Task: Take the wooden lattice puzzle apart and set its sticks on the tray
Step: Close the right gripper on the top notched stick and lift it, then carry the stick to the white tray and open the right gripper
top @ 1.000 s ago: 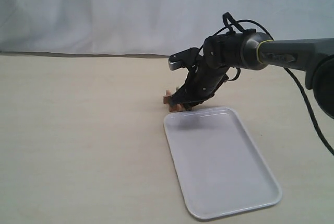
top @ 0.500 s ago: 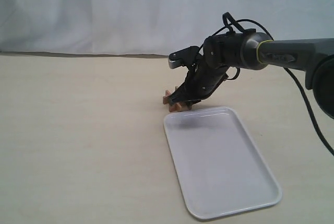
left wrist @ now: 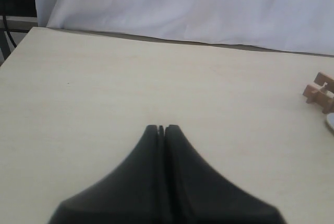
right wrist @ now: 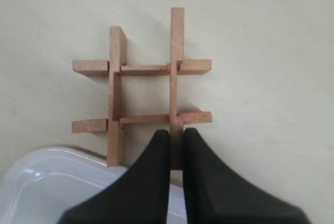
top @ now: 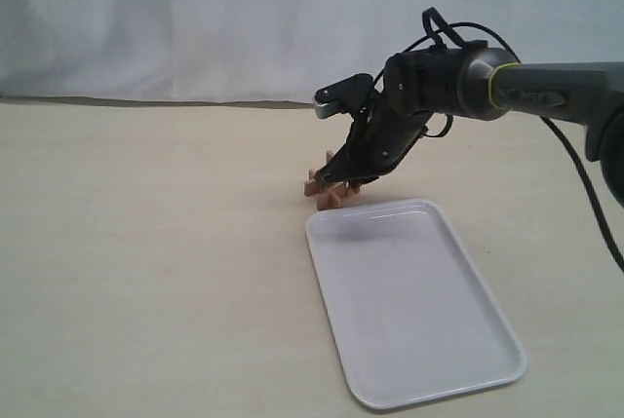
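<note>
Four sticks (right wrist: pixel 116 78) are still sitting interlocked as the wooden lattice puzzle (right wrist: pixel 146 70), which is resting on the tabletop (top: pixel 146 243) just beside the far corner of the tray (top: pixel 419 301); the tray is holding nothing yet. Over the last second the right end effector (right wrist: pixel 176 132) has been closing. It is now pinching the near end of one of the sticks between its two dark fingers, as the right wrist view is showing. In the exterior view the right arm is also sitting a little higher than a second ago, so more of the puzzle is showing beneath it. The rest of the grid is staying on the tabletop. The pinched bar is poking out further at its far end than its parallel neighbour, though it is still crossing both other bars. The left end effector (left wrist: pixel 162 128) is hovering well apart over bare tabletop with its fingers pressed together, holding nothing. Judging from this, the grip for the first pull is now in place, while the separation itself is just beginning and all four sticks are remaining to be moved to the tray.
</note>
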Controlling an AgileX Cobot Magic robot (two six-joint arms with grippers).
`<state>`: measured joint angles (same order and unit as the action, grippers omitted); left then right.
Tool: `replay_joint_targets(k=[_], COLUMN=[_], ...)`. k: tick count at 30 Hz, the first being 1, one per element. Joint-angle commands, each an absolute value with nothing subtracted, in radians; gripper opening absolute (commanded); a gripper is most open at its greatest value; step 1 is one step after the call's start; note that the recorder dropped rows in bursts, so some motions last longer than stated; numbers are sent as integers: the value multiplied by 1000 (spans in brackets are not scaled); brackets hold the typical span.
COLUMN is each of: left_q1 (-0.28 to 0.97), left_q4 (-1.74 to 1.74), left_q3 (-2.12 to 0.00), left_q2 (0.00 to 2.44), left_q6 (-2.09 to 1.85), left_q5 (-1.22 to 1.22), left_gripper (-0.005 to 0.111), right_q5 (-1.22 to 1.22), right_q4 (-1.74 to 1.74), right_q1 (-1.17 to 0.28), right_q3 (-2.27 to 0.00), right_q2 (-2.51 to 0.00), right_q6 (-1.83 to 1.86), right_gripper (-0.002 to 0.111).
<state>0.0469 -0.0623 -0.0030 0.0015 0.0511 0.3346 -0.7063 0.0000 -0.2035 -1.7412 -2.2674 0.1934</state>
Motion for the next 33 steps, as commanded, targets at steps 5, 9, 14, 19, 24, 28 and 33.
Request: replay_joint_targets(k=[5, 9, 14, 19, 24, 28, 33], left_q1=[45, 45, 45, 45, 45, 45, 45], left_q4=[-61, -61, -61, -61, -61, -61, -61], left_q3=[0, 0, 0, 0, 0, 0, 0], left_q2=[0, 0, 0, 0, 0, 0, 0], left_q6=[56, 56, 55, 55, 55, 55, 55], left_q5=[322, 322, 322, 322, 324, 324, 324], left_gripper=[0, 0, 0, 0, 0, 0, 0], right_q5=[-731, -818, -852, -837, -837, -829, -747], right_q4=[15, 18, 69, 70, 75, 75, 135], right_q1=[-200, -200, -200, -197, -196, -196, -179], right_q3=[-1743, -1741, -1666, -1528, -1391, -1295, -1212], right_q2=[-2191, -2132, -2036, -1931, -1869, -1864, -1868], right_q6=[200, 217, 291, 311, 322, 329, 329], right_gripper=[5, 5, 5, 5, 5, 5, 4])
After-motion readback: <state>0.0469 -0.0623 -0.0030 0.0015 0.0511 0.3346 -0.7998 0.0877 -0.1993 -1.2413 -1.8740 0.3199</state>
